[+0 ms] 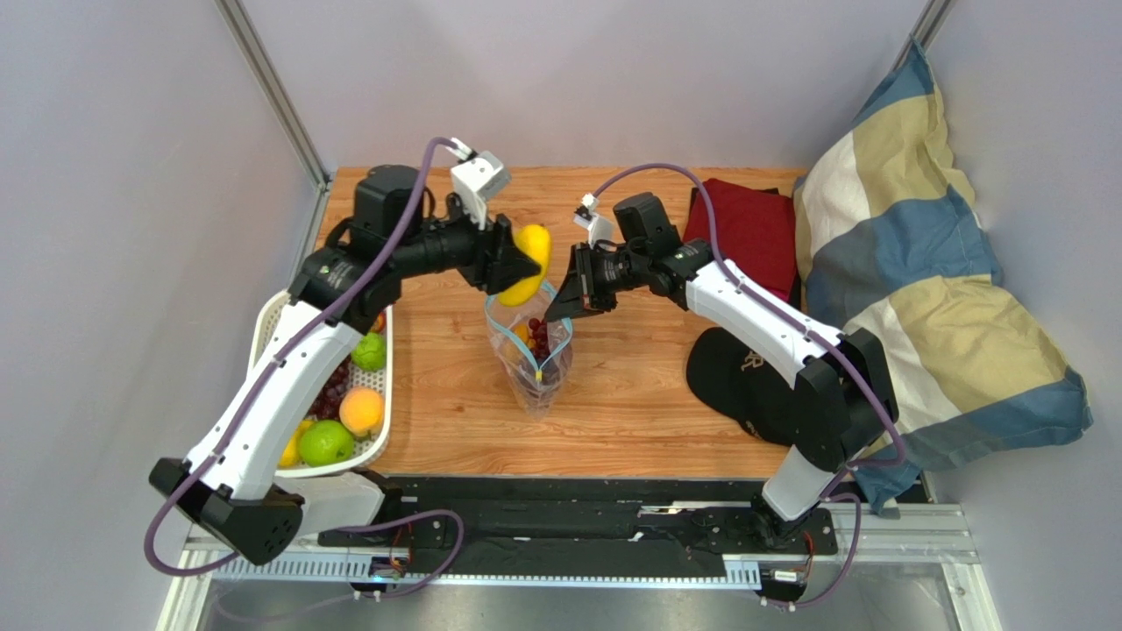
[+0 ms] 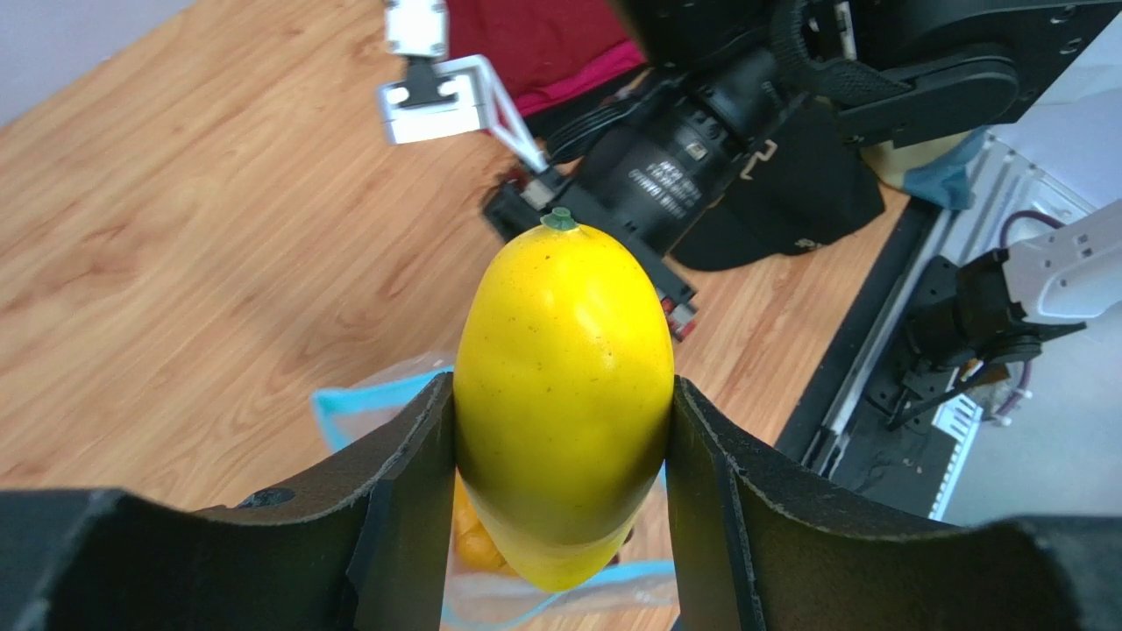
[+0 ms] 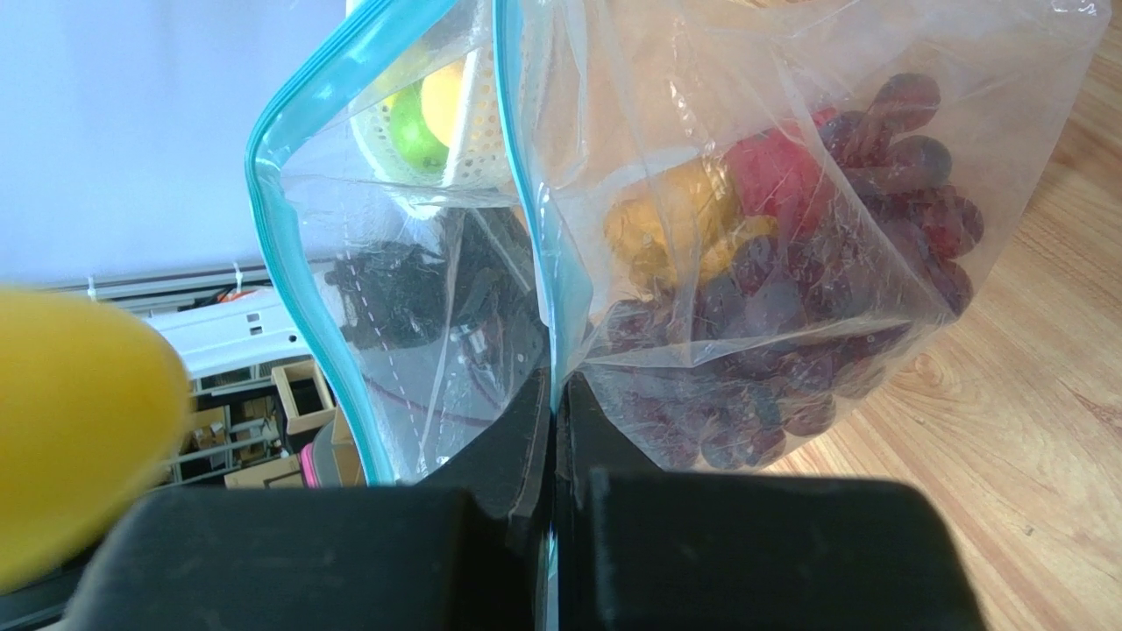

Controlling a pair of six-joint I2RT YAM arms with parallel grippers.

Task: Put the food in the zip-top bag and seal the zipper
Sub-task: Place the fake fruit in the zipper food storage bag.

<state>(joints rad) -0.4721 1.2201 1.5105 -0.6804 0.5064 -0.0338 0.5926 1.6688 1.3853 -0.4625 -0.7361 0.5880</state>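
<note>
Clear crinkly zip-top bag [image 1: 534,355] upright mid-surface [image 1: 632,408], holding dark grapes [image 3: 790,329], a red fruit [image 3: 784,171] and an orange lump [image 3: 672,224]. White slatted basket [image 1: 270,329] on the left has green apples [image 1: 325,442] and a peach [image 1: 360,412], half hidden under the left arm. Left fingers [image 2: 408,487] clamped on a smooth yellow fruit [image 2: 564,395] over the bag mouth. Right fingers [image 3: 711,552] pinched together on the rim at the blue zipper [image 3: 527,197].

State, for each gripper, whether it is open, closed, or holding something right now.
Left gripper: closed on the yellow fruit.
Right gripper: closed, pinching the zip-top bag at its mouth edge.
</note>
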